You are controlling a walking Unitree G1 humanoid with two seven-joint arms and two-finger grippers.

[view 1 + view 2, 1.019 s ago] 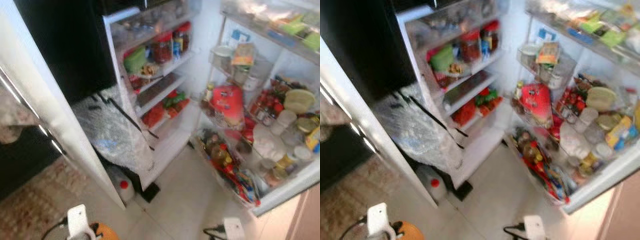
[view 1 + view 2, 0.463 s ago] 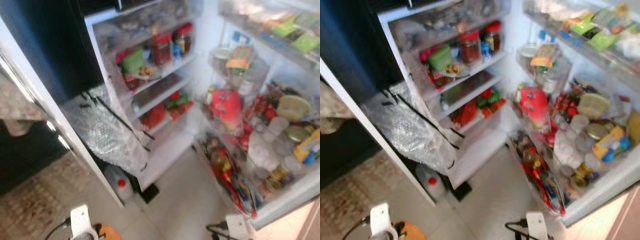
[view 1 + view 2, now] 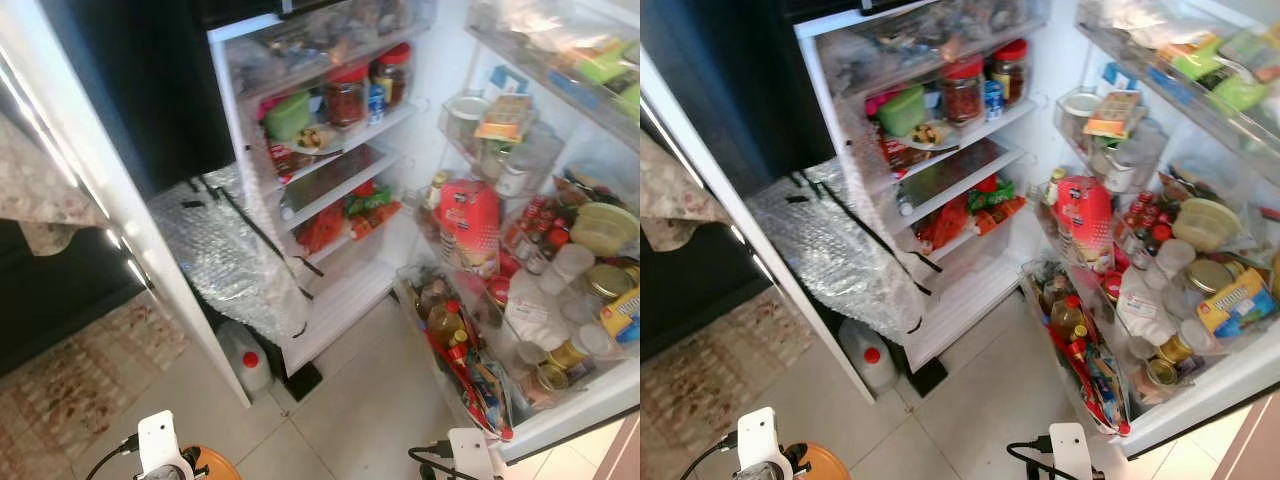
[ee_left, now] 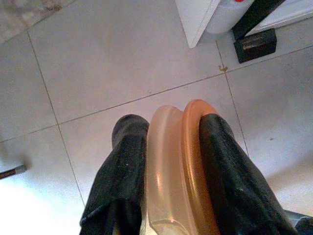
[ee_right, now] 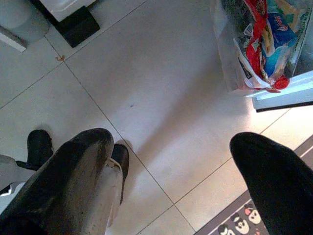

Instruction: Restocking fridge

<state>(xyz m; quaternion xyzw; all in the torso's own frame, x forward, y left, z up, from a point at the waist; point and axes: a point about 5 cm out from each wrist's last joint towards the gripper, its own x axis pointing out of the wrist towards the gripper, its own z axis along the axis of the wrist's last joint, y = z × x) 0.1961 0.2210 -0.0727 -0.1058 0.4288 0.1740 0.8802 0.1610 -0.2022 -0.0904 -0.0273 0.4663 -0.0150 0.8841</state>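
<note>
A: Left wrist view: what does the left tool (image 4: 168,161) carry?

B: Its two black fingers are clamped on the rim of an orange container (image 4: 181,171), held edge-on above the tiled floor (image 4: 112,63). The right tool (image 5: 171,171) hangs with its fingers spread wide and nothing between them, also over the tiles.

A: And the fridge?

B: The fridge (image 3: 330,190) stands open ahead. Its top shelf holds two red-lidded jars (image 3: 348,95), a green tub (image 3: 288,113) and a small plate of food (image 3: 318,140); lower down lie red and green packets (image 3: 345,210). The open door (image 3: 560,420), on the robot's right, is packed: a red bag (image 3: 468,225), small red-capped bottles (image 3: 535,225), oil bottles (image 3: 443,320), jars and tins, with flat packets in the top rack.

A: The room around it?

B: Bubble wrap (image 3: 225,255) taped in black hangs beside the shelves, a white jug with a red cap (image 3: 245,365) stands on the floor beneath it, and a patterned rug (image 3: 70,385) lies to the left.
</note>
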